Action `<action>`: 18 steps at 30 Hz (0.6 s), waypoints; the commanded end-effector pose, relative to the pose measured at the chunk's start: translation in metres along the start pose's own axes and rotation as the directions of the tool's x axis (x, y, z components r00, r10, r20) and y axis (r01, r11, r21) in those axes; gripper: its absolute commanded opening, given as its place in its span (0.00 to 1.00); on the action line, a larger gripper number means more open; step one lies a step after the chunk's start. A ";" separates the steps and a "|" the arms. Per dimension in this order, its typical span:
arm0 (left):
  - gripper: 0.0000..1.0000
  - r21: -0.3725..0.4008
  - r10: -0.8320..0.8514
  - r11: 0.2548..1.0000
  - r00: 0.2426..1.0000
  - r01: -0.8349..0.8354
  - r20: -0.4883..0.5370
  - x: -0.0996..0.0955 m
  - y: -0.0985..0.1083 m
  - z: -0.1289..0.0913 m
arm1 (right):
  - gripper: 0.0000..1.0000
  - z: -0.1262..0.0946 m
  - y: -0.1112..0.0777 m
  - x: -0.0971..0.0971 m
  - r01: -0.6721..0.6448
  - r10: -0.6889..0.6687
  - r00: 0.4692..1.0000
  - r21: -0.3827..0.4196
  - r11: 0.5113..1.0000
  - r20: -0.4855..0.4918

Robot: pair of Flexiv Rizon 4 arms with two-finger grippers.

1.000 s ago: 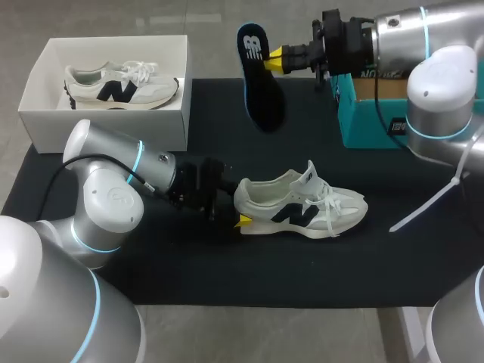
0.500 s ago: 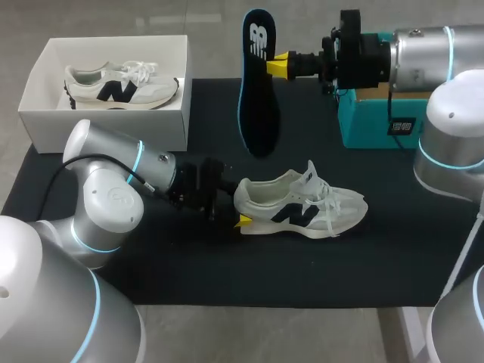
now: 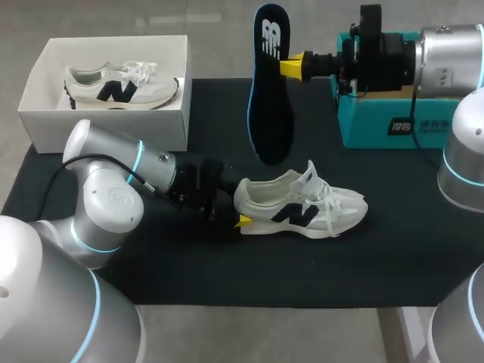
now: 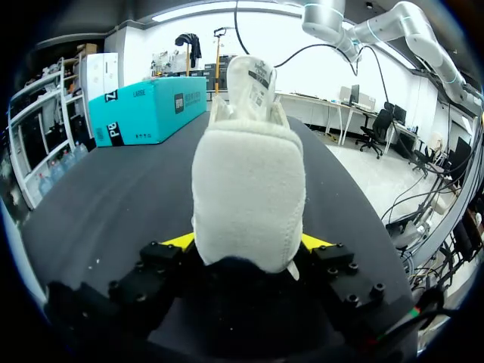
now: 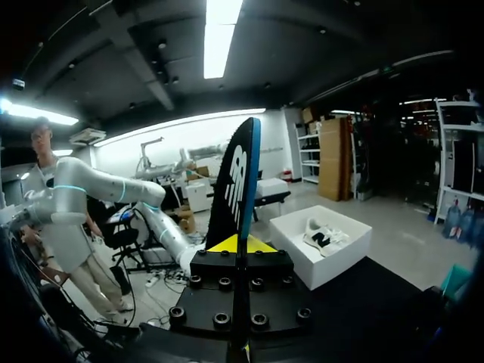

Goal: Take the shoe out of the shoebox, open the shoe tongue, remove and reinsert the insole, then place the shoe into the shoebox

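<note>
Right pincer (image 3: 291, 66) pinches the insole (image 3: 268, 91) by its heel end, toe hanging down above the mat (image 3: 189, 280). Over the last second it has risen and swung nearer upright. Left pincer (image 3: 242, 221) clamps the heel of the shoe (image 3: 302, 208), with one fingertip hidden behind it; neither has shifted. Bare mat lies in front of the shoe. A white shoebox (image 3: 45, 117) holding another shoe (image 3: 121, 85) sits at the far left corner, and a teal box (image 3: 378, 125) far right.

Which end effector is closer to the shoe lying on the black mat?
Left. The left end effector is shut on the heel of the shoe; the right end effector is apart from it, up in the air, shut on the insole.
</note>
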State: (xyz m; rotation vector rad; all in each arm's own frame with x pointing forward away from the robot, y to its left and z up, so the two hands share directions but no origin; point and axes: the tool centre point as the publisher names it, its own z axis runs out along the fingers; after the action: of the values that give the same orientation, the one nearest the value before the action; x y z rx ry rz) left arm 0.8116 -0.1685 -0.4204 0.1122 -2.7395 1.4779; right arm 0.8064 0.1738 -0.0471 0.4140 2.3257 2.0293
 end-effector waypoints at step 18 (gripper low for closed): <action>0.00 -0.002 0.000 1.000 1.000 0.000 0.002 0.001 0.000 0.000 | 0.00 0.001 -0.002 0.017 -0.020 0.020 1.000 0.060 0.998 0.000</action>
State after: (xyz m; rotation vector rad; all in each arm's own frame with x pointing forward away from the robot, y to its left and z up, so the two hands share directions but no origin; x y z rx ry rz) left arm 0.8116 -0.1685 -0.4204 0.1121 -2.7394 1.4781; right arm 0.7916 0.1773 -0.0542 0.4319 2.3391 2.0157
